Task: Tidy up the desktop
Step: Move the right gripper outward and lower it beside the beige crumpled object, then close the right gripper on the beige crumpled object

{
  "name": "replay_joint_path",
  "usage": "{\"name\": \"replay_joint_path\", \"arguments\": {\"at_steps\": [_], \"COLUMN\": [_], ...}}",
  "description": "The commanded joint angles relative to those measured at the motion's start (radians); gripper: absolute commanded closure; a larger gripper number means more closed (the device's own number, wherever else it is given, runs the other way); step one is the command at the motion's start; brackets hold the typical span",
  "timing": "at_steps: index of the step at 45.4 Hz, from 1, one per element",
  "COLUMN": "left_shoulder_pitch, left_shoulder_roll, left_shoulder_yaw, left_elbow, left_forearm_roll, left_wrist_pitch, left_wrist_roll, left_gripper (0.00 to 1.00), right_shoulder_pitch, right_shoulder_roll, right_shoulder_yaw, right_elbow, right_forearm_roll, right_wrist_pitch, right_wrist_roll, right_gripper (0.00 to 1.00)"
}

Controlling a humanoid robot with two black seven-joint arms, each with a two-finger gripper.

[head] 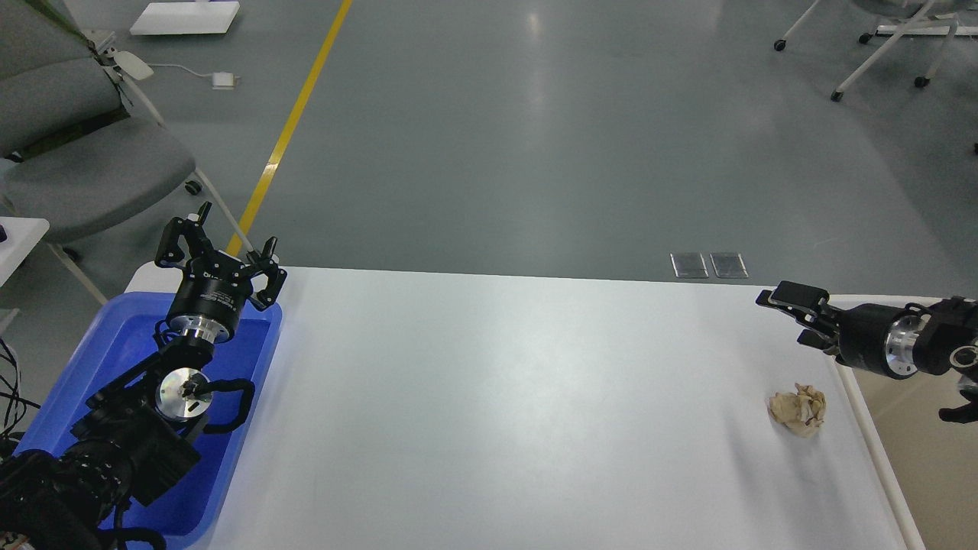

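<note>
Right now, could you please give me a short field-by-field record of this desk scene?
surface: desktop, white
loose item: crumpled paper ball, near the right edge
left container: blue tray, at the left end
right container: beige bin, beside the right edge
left gripper: open, empty, above the tray's far end
right gripper: empty, beyond the paper ball; open or shut unclear

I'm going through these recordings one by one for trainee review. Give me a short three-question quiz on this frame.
1. True or false: the paper wad lies on the desktop.
2. Which end effector is nearer the wad: A left, B right?
3. Fill in: the left arm is above the ___ tray.

Key: 1 true. 2 B. 3 blue.
</note>
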Motion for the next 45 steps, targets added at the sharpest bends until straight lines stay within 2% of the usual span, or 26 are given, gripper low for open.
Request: {"name": "replay_joint_path", "arguments": {"at_steps": [1, 7, 13, 25, 34, 45], "left_shoulder_pitch": [0.000, 0.000, 0.000, 0.000, 0.000, 0.000], "left_shoulder_roll": [0.000, 0.000, 0.000, -0.002, -0.002, -0.002], "left_shoulder_yaw": [0.000, 0.000, 0.000, 0.000, 0.000, 0.000], "left_elbow": [0.000, 0.000, 0.000, 0.000, 0.000, 0.000], "left_forearm_roll": [0.000, 0.000, 0.000, 0.000, 0.000, 0.000], "left_wrist_pitch": [0.000, 0.000, 0.000, -0.001, -0.001, -0.001], "left_wrist_roll": [0.000, 0.000, 0.000, 0.000, 0.000, 0.000], "left_gripper": [0.00, 0.00, 0.00, 0.00, 0.00, 0.00], "right_shoulder_pitch": [0.018, 0.021, 0.015, 0.011, -0.020, -0.041], "right_shoulder_roll": [0.000, 0.003, 0.023, 0.076, 0.150, 0.222], "right_shoulder_yaw": [-0.274, -0.376, -0.394, -0.391, -0.393, -0.394], "right_elbow": [-0.002, -0.003, -0.014, -0.057, -0.141, -0.270], "right_forearm_roll": [-0.102, -0.104, -0.104, -0.099, -0.096, -0.090], "right_wrist_pitch": [-0.199, -0.280, -0.323, -0.349, -0.371, -0.386], "right_wrist_roll": [0.001, 0.004, 0.005, 0.015, 0.016, 0.042], "right_gripper": [0.00, 0.00, 0.00, 0.00, 0.00, 0.00]}}
